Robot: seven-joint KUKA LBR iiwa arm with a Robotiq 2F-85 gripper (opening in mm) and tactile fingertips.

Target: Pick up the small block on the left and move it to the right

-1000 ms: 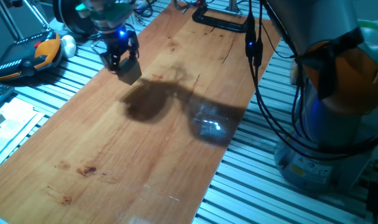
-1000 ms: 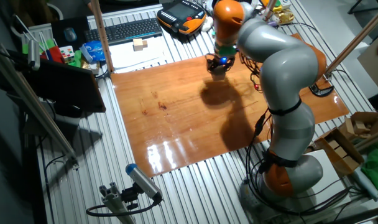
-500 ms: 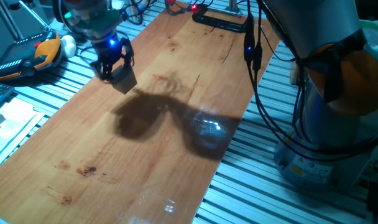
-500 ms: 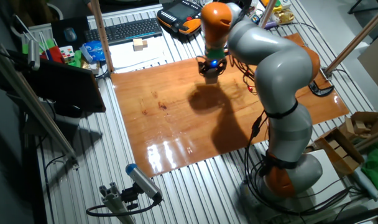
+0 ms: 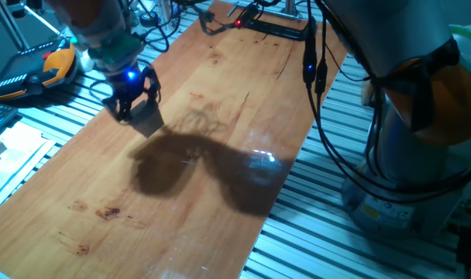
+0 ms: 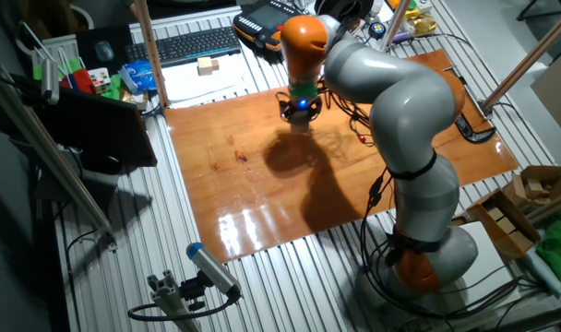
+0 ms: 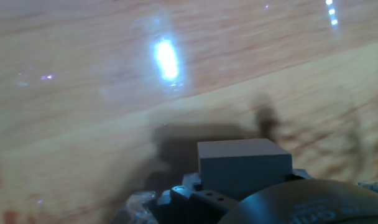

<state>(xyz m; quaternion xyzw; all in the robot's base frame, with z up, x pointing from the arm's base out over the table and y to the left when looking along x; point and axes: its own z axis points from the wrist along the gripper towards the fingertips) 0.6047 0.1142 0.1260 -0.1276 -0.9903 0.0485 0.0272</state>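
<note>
Your small block (image 7: 244, 164) shows as a plain pale cube with flat unmarked faces, greyish in the hand view's light. Your tool (image 5: 137, 111) has its fingers closed on it, block carried at the tips above the wooden counter (image 5: 220, 93). Nothing else touches the tool. In the other fixed view the tool (image 6: 299, 112) hangs over the counter's far edge, nearest the keyboard (image 6: 193, 43).
</note>
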